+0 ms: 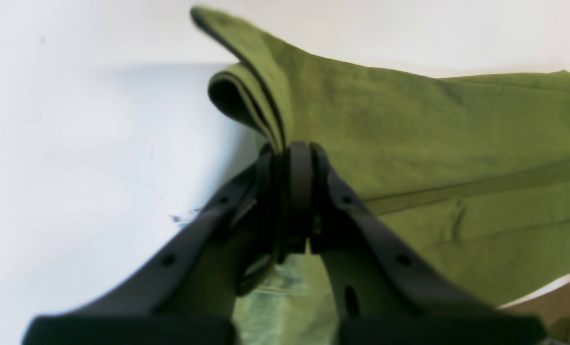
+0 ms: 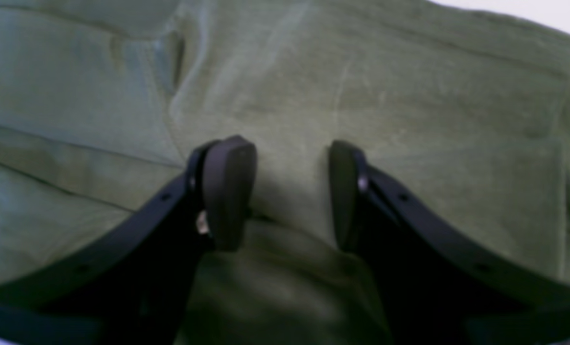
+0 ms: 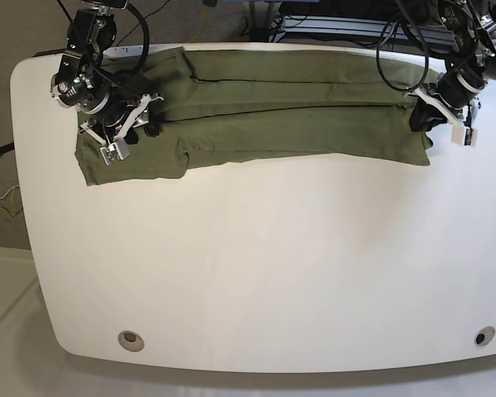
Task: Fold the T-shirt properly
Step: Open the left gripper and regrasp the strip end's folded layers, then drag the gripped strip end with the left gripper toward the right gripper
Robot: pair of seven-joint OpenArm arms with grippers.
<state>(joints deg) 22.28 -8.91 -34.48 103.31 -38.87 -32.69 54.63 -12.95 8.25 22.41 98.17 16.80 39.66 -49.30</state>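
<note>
Overhead, T-shirt (image 3: 289, 112) stretched as a long folded band across the far side of the white table (image 3: 256, 265), one arm at each end. Left gripper (image 3: 423, 116) at the band's right end in that view, state unclear from there. Up close in the left wrist view, left gripper (image 1: 292, 155) clamped tight on a bunched, layered edge of cloth (image 1: 409, 143) (folded layers curling up above the pads). Right gripper (image 3: 131, 124) over the opposite end; only its wrist view shows fingers (image 2: 229, 187) spread apart, hovering above green fabric (image 2: 409, 110), a hump of cloth between them, nothing pinched.
</note>
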